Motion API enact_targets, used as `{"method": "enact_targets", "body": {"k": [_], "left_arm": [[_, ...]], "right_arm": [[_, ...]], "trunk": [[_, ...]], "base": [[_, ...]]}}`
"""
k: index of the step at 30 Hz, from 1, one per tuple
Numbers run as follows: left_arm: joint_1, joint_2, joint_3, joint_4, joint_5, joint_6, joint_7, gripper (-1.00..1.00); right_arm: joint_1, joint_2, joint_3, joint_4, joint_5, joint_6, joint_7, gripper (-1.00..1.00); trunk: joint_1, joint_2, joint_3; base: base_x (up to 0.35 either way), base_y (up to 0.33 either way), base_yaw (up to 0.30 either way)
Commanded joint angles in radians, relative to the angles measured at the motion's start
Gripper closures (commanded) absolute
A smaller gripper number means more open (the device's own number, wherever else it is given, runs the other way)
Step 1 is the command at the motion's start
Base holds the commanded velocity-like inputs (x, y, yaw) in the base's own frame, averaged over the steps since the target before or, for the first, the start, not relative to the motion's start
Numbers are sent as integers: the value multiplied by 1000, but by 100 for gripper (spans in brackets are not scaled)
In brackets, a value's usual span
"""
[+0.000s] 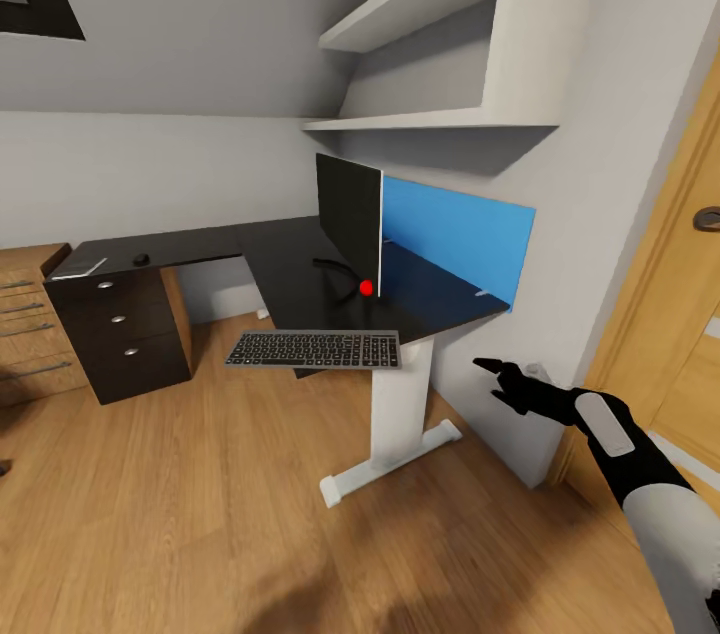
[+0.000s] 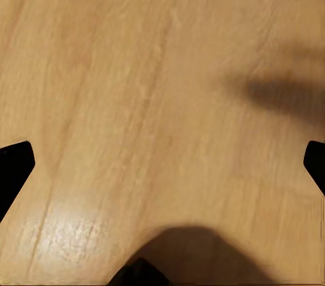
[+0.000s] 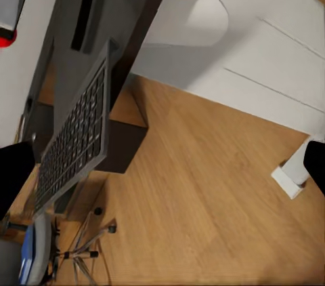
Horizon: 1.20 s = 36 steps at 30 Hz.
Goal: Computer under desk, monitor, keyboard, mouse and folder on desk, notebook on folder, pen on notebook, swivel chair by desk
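Bedroom corner with wood floor [image 1: 200,514] and a dark L-shaped surface [image 1: 290,259] at frame centre. Monitor [image 1: 348,214] is standing on the surface, so that part looks done. Keyboard [image 1: 313,349] is sitting at the front edge below the monitor, overhanging it, apparently needing a nudge back. Mouse [image 1: 141,259] is lying far off at left centre, well apart from the keyboard, beside a flat grey item [image 1: 80,266], folder or notebook, can't tell. Swivel chair base [image 3: 81,252] is showing in the right wrist view, beyond the keyboard. Right hand [image 1: 495,376] is hovering at lower right beside the surface, fingers spread, holding nothing. Left hand [image 2: 162,164] is pointing at bare floor, released. Judging most steps still left.
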Motion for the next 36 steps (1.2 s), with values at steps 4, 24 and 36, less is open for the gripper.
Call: {"method": "enact_targets", "body": {"k": [4, 24, 36], "left_arm": [[-1, 5, -12, 21, 28, -29, 6, -100], [-1, 15, -20, 133, 29, -141, 0, -100], [-1, 15, -23, 155, 28, -156, 0, -100]], "right_arm": [[0, 23, -6, -3, 7, 4, -3, -100], [2, 73, -7, 0, 10, -4, 8, -100], [2, 108, -3, 46, 12, -5, 8, -100]], "trunk": [[0, 0, -1], [0, 0, -1], [0, 0, -1]], "base": [[0, 0, 0], [151, 0, 0], [182, 0, 0]]}}
